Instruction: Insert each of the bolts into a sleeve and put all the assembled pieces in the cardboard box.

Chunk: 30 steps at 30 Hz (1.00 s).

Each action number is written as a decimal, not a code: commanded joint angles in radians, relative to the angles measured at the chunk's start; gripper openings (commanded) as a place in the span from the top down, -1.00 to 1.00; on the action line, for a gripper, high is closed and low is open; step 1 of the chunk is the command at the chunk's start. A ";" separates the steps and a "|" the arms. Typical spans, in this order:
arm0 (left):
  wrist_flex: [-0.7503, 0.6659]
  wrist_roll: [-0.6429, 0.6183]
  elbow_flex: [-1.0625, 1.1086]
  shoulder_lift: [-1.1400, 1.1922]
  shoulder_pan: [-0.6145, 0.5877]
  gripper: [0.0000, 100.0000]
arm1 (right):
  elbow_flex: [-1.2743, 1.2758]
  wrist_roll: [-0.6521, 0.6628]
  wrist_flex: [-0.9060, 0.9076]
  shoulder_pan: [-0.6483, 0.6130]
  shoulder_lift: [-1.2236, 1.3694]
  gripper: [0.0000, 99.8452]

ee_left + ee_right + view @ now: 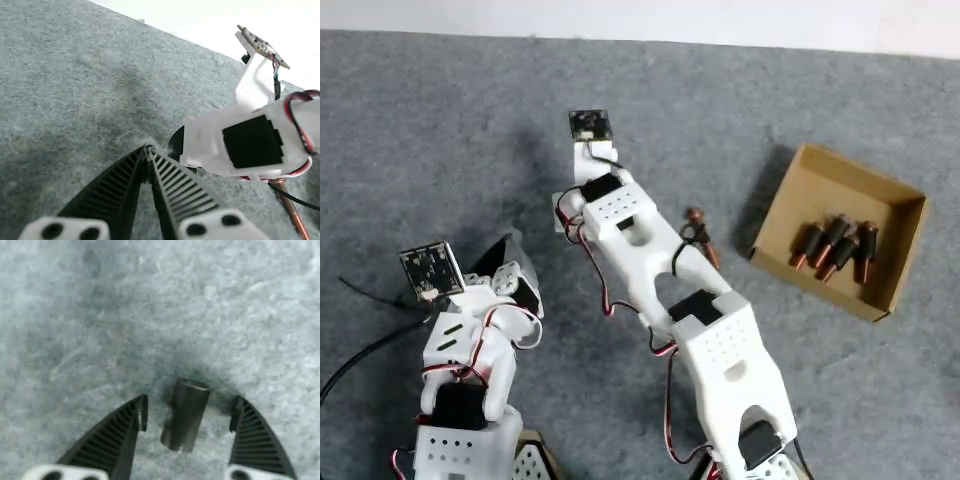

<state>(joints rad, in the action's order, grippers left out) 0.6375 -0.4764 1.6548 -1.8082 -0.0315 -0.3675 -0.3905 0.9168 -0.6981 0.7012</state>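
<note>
Grey table [440, 120], tan cardboard box [820, 200], dark sleeve [186, 412], copper bolt [291, 212], black ribbed right pincer [189, 407].

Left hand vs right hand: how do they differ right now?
Left hand is shut; right hand is open. Left hand grips nothing; right hand straddles a dark sleeve without touching it. Both are black and ribbed, over the grey mat.

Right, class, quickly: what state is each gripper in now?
Left gripper: shut, holding nothing.
Right gripper: open, either side of the sleeve, not gripping it.
</note>
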 commanded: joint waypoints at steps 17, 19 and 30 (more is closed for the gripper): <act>-0.023 0.006 -0.005 -0.005 0.005 0.99 | -0.084 0.058 0.263 0.001 -0.035 0.99; -0.023 0.006 -0.005 -0.005 0.005 0.99 | -0.139 0.137 0.328 0.001 -0.081 0.99; -0.023 0.006 -0.005 -0.005 0.005 0.99 | -0.001 0.160 0.366 0.108 -0.417 0.99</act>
<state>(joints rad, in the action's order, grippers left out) 0.6375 -0.4764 1.6548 -1.8082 -0.0315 -0.4074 -0.2401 1.3126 -0.6352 0.4143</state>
